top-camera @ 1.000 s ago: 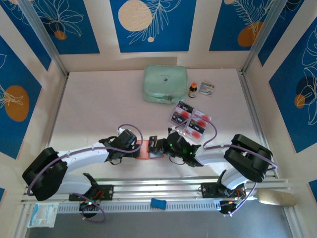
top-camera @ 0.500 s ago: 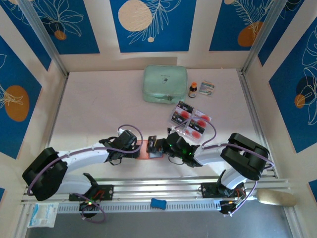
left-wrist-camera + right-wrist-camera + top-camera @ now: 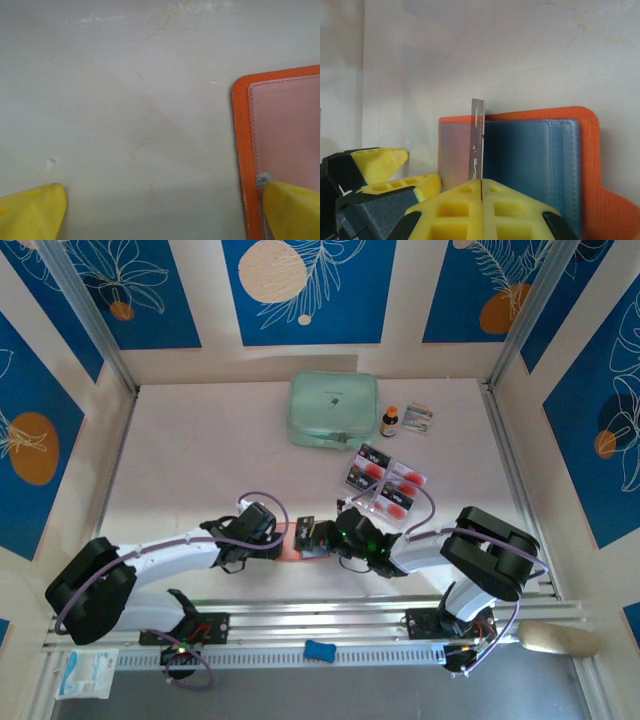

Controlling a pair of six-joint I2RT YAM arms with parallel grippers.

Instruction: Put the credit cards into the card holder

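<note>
Nearest, a small blue block (image 3: 320, 649) lies on the metal rail in front of the arm bases. Just beyond it on the white table (image 3: 190, 460), the small square orange leather-like card holder (image 3: 291, 546) lies opened flat between the two arms. Its orange rim (image 3: 240, 145) frames a pale translucent pocket, and in the right wrist view its other half (image 3: 592, 170) shows a stack of blue-grey card slots. The left end effector (image 3: 160, 215) is spread wide, one yellow fingertip (image 3: 292, 212) resting on the holder's corner beside the tiny snap button and the other on bare table. The right end effector (image 3: 481, 186) is clamped on a thin credit card (image 3: 477, 142), seen edge-on and upright above the fold between the pocket and the slots. Farther back to the right, a clear plastic compartment tray (image 3: 387, 480) holds more credit cards, dark and pale with red marks. At the back are a mint-green zip case (image 3: 333, 409), a small dark bottle (image 3: 390, 421) and a small printed packet (image 3: 419, 419).
</note>
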